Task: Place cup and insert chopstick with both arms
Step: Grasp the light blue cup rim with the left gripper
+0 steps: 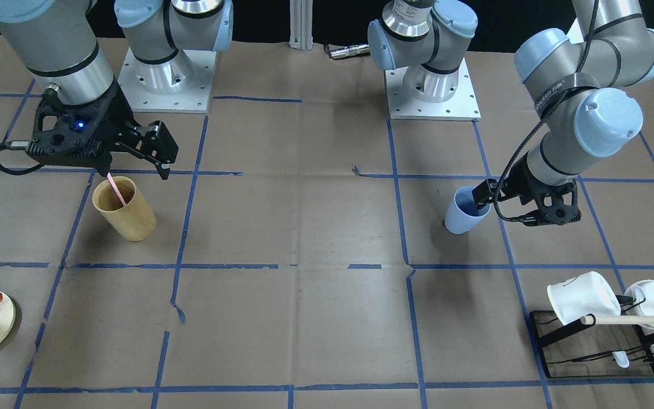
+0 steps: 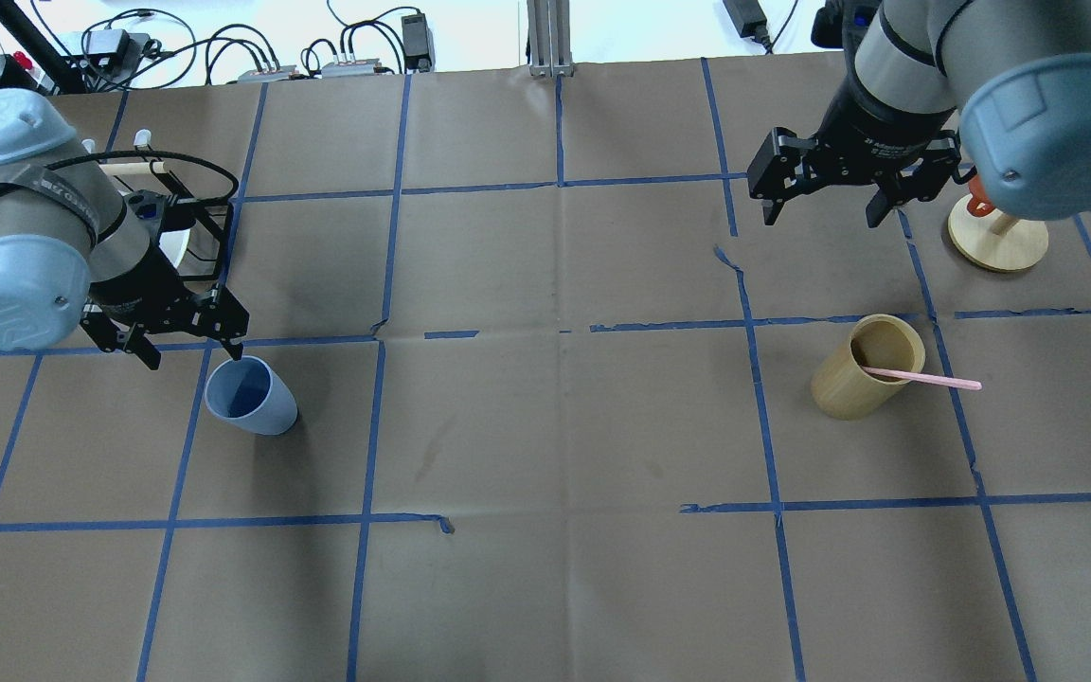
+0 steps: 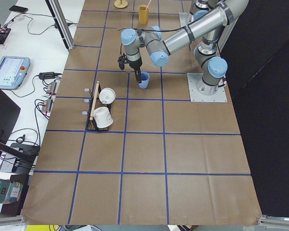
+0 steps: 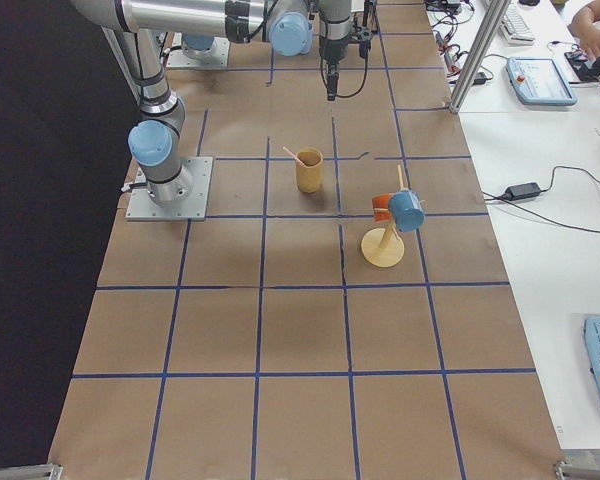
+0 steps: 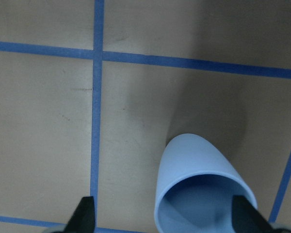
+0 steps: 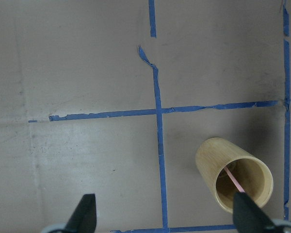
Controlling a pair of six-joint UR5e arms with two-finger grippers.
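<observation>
The light-blue cup [image 2: 250, 398] stands on the table at my left and also shows in the front view [image 1: 466, 213]. My left gripper [image 2: 192, 355] is open just beside it. One fingertip [image 5: 245, 213] is at the cup's rim [image 5: 199, 170], over its inside, and the other is out over bare table. The pale pink chopstick [image 2: 929, 379] leans out of a tan wooden cup [image 2: 863, 374], shown in the front view too [image 1: 116, 187]. My right gripper [image 2: 823, 218] is open and empty, hanging above the table beyond the wooden cup [image 6: 206, 162].
A black rack [image 1: 594, 352] with two white mugs [image 1: 582, 298] and a beige rod [image 1: 639, 320] stands in front of my left arm. A round wooden stand [image 2: 995, 242] with an orange piece is next to my right arm. Blue tape lines grid the brown table.
</observation>
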